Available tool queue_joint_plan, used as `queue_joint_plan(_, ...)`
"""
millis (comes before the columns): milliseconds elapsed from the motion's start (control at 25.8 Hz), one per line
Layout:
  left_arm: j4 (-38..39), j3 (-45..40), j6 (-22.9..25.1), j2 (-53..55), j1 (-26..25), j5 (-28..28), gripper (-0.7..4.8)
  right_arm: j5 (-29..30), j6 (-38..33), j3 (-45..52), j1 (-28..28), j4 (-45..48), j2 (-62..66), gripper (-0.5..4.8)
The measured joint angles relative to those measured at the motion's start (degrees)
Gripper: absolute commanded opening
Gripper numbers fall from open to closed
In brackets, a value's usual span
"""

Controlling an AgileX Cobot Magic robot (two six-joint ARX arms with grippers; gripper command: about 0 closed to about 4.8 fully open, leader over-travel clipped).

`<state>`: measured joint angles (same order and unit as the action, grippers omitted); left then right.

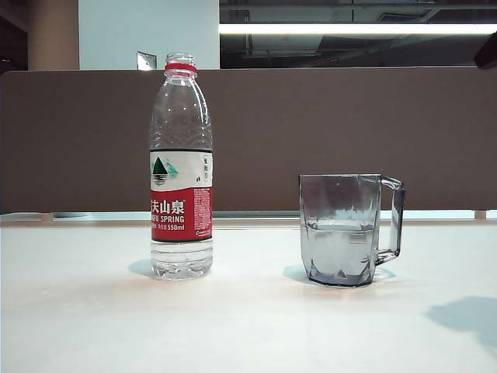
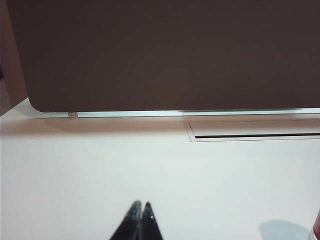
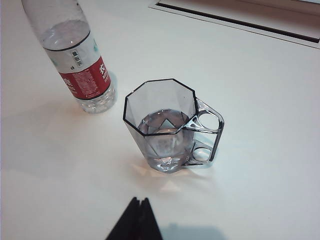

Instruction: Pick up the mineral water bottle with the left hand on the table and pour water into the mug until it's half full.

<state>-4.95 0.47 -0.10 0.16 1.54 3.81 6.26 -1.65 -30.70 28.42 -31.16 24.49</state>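
Observation:
The mineral water bottle (image 1: 181,171) stands upright and uncapped on the white table (image 1: 78,311), left of the mug (image 1: 342,229), with a little water at its bottom. The clear grey mug holds water to about half its height, handle to the right. Only the tip of my right gripper shows in the exterior view, at the upper right edge. In the left wrist view my left gripper (image 2: 141,204) is shut and empty over bare table, away from the bottle. My right gripper (image 3: 139,199) is shut and empty, hanging a short way in front of the mug (image 3: 162,125), with the bottle (image 3: 75,55) beyond it.
A brown partition (image 1: 311,132) runs along the table's far edge. A narrow dark slot (image 2: 255,135) is set into the tabletop near that edge. A shadow (image 1: 466,315) lies on the table at the front right.

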Motion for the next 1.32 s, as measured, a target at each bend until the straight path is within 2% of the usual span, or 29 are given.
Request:
queue_joint_plan(504, 0.7, 0.0, 0.0, 0.0, 0.0, 0.0, -0.05, -0.1, 0.0, 0.0, 0.0, 0.1, 0.0, -0.04)
queue_joint_plan(659, 0.7, 0.0, 0.0, 0.0, 0.0, 0.0, -0.05, -6.2, 0.0, 4.1, -0.9, 4.5, -2.4, -0.04)
queue_joint_plan(737, 0.7, 0.0, 0.0, 0.0, 0.0, 0.0, -0.05, -9.1, 0.0, 8.7, -3.0, 10.9, -6.3, -0.04)
queue_joint_plan(892, 0.8, 0.0, 0.0, 0.0, 0.0, 0.0, -0.05, -9.2, 0.0, 17.1, -9.4, 24.0, -14.9, -0.04)
queue_joint_plan(1125, 0.9, 0.0, 0.0, 0.0, 0.0, 0.0, -0.05, -9.0, 0.0, 22.3, -19.6, 28.3, -19.6, -0.04)
queue_joint_plan(1319, 0.9, 0.0, 0.0, 0.0, 0.0, 0.0, -0.05, -9.0, 0.0, 25.5, -23.6, 29.1, -23.1, -0.04)
